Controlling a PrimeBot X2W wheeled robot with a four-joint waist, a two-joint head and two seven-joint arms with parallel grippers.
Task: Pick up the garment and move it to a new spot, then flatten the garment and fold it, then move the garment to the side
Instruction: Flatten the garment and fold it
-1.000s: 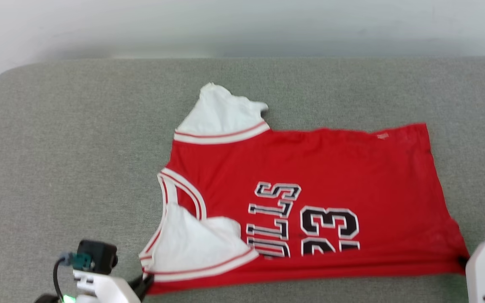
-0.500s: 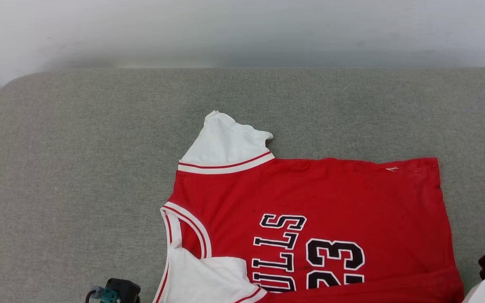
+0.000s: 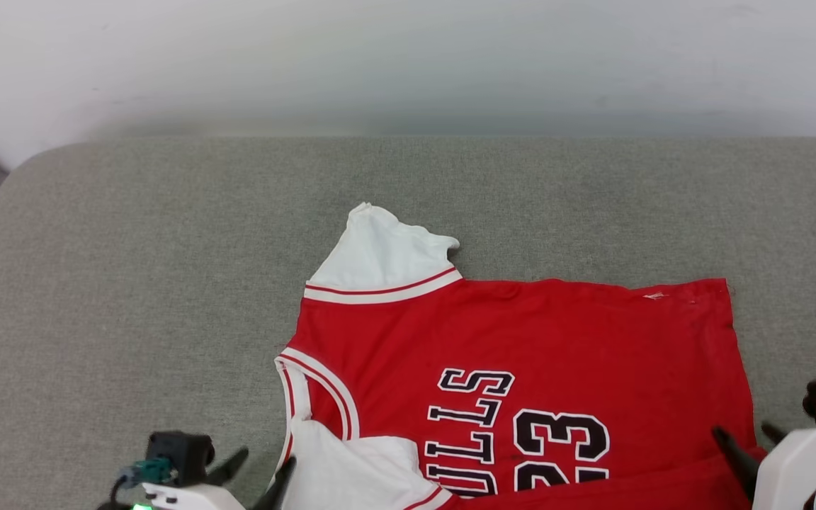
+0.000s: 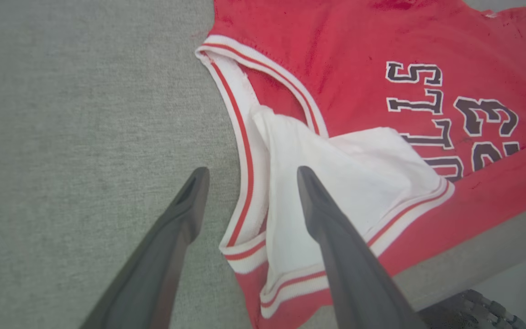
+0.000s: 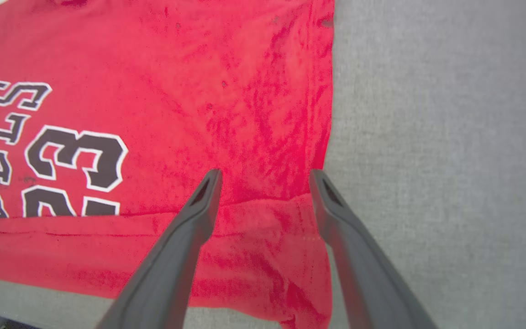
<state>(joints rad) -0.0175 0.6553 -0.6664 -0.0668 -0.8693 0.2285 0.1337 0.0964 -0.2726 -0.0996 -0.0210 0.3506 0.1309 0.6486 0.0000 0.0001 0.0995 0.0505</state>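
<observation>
As laid out on the grey fabric-covered tabletop (image 3: 132, 283), one red jersey-style shirt (image 3: 521, 340) with white sleeves, striped trim and black "BULLS 23" lettering lay sideways near the front edge, collar to the left, hem to the right, its near strip folded over the lettering. Left claw (image 3: 265, 460): fingers spread wide, holding nothing, one over the tabletop, one over the folded white sleeve (image 4: 336, 183). Right claw (image 3: 741, 429): spread wide, empty, above the hem corner (image 5: 281, 246).

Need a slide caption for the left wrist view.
Open left gripper at the neckline of the red garment on grey cushion.
</observation>
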